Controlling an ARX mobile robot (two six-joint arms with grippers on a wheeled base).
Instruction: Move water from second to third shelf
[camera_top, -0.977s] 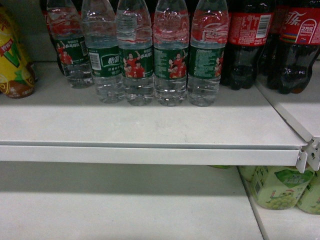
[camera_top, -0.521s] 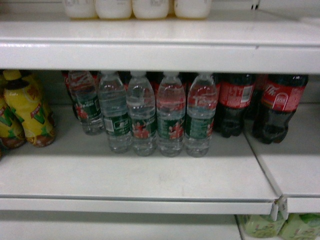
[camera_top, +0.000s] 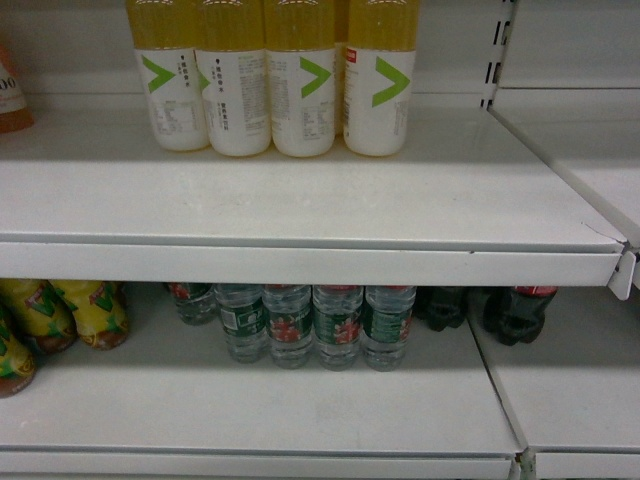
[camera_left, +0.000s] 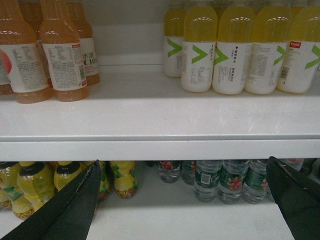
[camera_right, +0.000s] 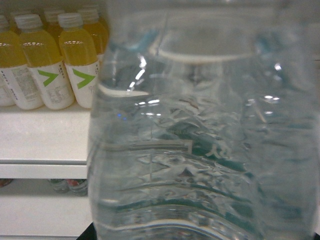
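White store shelving fills the head view: an upper shelf (camera_top: 300, 215) carries a row of yellow drinks (camera_top: 300, 75) with white labels and green chevrons, and the shelf below (camera_top: 260, 410) holds water bottles (camera_top: 315, 325) standing in a row, yellow juice bottles (camera_top: 60, 315) at the left and cola (camera_top: 500, 310) at the right. No arm or fingers show here.

In the left wrist view, the left gripper (camera_left: 185, 200) has its dark fingers (camera_left: 70, 205) spread wide at the bottom corners, holding nothing. Between and beyond them is the lower shelf with its water bottles (camera_left: 225, 177); above the fingers runs the upper shelf edge (camera_left: 160, 149), with orange drinks (camera_left: 60, 55) up left and the yellow drinks (camera_left: 235, 50) up right.

The right wrist view is almost filled by one bottle of water (camera_right: 200, 140), clear and ribbed, very close to the camera, with green label print showing through it. The right fingers themselves are hidden, so their grip cannot be told. Left of the bottle stand yellow drinks (camera_right: 50, 70) on the white shelf (camera_right: 42, 135).
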